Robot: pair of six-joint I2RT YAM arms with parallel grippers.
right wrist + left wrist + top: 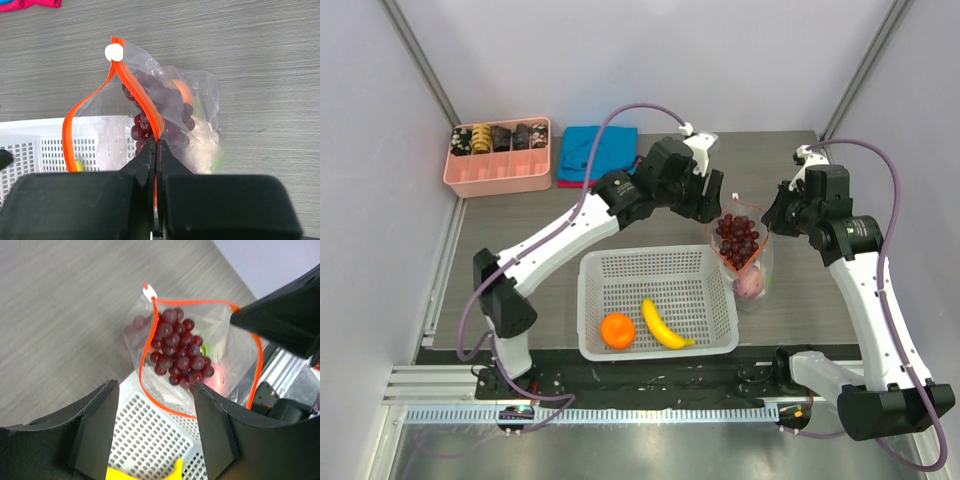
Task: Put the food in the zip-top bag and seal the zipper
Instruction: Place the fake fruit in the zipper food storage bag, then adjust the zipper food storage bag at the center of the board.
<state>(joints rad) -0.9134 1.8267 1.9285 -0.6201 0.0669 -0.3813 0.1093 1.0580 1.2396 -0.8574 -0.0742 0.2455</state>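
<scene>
Table (520, 220) – grey wood-grain surface carrying all items.

Basket (590, 300) – white mesh, at the near centre.

Tray (500, 185) – pink, far left, with a blue cloth (595, 150) just to its right.

Bag (765, 262) – clear plastic, upright against the basket's right side, mouth open.

Left claw (712, 205) – above the bag's mouth, fingers (100, 415) spread apart, holding nothing.

Right claw (156, 145) – pinched closed on the zipper (137, 87) at the bag's right edge.

Grapes (737, 238) – dark purple bunch filling the top of the bag, with a pink fruit (750, 286) below.

Banana (665, 326) and orange (617, 330) – in the basket, near side, orange to the left.

Slider (114, 52) – white tab at the zipper's far end.
</scene>
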